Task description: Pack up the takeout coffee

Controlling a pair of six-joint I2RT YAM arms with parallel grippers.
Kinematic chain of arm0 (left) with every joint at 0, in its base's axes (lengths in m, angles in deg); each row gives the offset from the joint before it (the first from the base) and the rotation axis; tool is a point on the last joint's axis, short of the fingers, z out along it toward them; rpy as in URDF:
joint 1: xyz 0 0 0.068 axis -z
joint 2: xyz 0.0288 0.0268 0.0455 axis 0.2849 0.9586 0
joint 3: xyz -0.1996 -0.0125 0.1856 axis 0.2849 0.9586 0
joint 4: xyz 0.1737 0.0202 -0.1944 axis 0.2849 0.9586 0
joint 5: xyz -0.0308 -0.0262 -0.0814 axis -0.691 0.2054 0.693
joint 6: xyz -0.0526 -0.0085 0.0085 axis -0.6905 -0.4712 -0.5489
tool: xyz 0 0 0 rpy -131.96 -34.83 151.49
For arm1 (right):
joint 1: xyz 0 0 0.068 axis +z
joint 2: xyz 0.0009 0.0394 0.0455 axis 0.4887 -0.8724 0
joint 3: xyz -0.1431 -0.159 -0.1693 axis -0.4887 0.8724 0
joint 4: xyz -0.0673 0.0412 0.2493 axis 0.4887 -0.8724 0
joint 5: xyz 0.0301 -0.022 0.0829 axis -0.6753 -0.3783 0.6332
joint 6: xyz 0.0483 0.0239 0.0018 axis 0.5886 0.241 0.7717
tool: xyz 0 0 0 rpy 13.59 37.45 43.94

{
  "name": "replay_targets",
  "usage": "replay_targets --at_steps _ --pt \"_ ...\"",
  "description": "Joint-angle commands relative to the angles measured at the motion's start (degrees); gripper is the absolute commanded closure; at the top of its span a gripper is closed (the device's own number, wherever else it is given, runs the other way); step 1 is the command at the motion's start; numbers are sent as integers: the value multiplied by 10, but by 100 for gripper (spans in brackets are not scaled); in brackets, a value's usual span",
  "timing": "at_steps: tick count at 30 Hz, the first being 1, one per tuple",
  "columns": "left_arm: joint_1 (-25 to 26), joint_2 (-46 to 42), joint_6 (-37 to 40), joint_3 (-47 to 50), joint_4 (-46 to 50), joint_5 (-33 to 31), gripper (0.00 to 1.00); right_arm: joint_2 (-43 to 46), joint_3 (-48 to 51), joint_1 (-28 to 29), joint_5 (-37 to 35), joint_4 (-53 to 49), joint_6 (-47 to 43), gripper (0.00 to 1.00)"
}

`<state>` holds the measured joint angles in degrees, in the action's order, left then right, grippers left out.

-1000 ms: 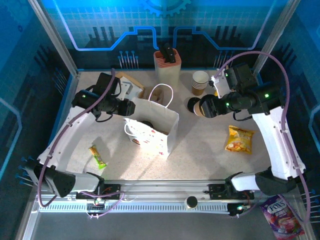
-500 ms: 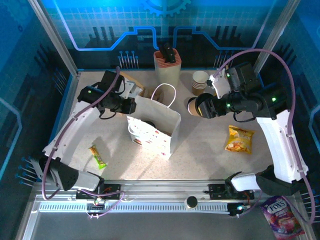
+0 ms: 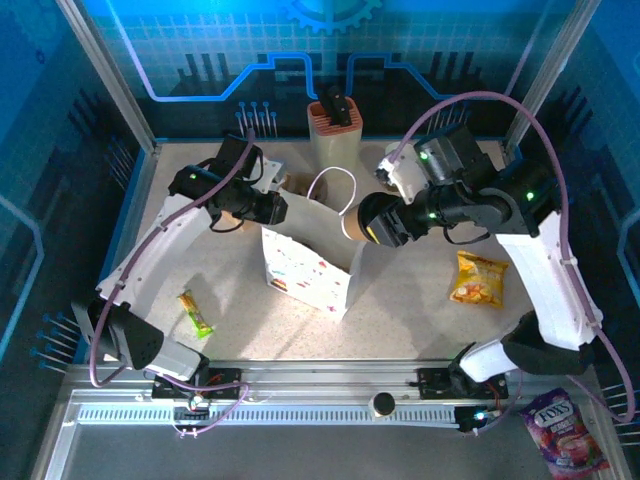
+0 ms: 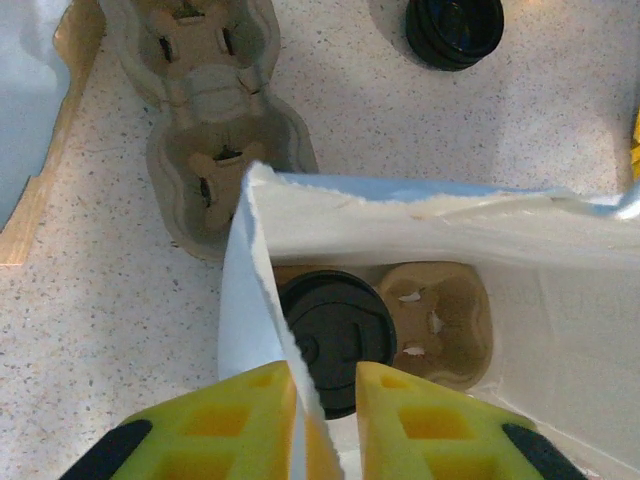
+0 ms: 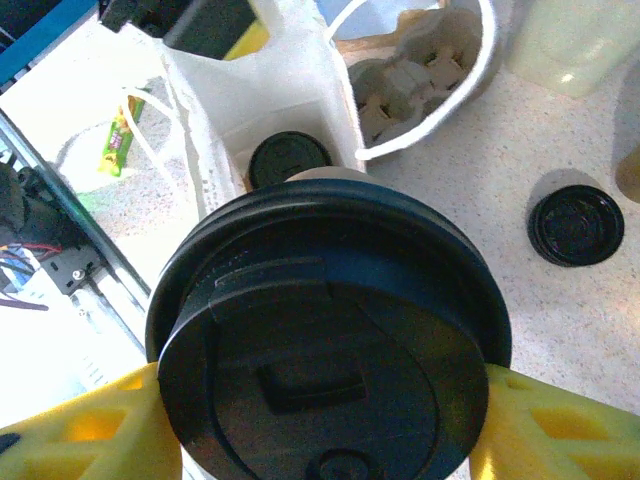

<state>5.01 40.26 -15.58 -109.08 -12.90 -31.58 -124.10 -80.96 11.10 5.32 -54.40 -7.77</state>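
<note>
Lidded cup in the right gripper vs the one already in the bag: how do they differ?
The held cup is clamped in the right gripper; the bagged cup is ungripped. The held cup is outside the paper bag, by its rim; the bagged cup sits in a carrier inside. Both have black lids.

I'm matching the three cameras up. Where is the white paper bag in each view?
Top external: paper bag stands mid-table, between the arms.
Left wrist: its open rim crosses the middle, one edge between the left gripper's fingers.
Right wrist: upper left, beyond the held cup.
Shared landmark: the bagged cup's black lid, in both wrist views.
</note>
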Motion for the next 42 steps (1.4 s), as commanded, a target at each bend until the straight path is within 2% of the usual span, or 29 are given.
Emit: replay_targets --at_steps 1,5,14,23,28,34,42 --pt "-3 -14 3 -1 -1 -18 72 -18 -18 18 6 -9 -14 44" --pt "-15 -39 0 20 -5 -25 69 -31 -19 27 12 2 -17 44" --pt "-18 -29 15 18 4 -1 84 -64 -42 42 24 8 -25 45" --pt "-14 -21 22 8 6 44 94 -94 -57 53 13 -16 -42 45" --pt "-14 -20 24 12 7 12 92 -118 -65 58 -5 -46 -55 45" --pt "-14 -24 23 16 7 5 82 -146 -63 65 -11 -61 -77 45" --pt "-13 -23 25 20 13 2 81 -179 -67 84 -12 -63 -116 46"
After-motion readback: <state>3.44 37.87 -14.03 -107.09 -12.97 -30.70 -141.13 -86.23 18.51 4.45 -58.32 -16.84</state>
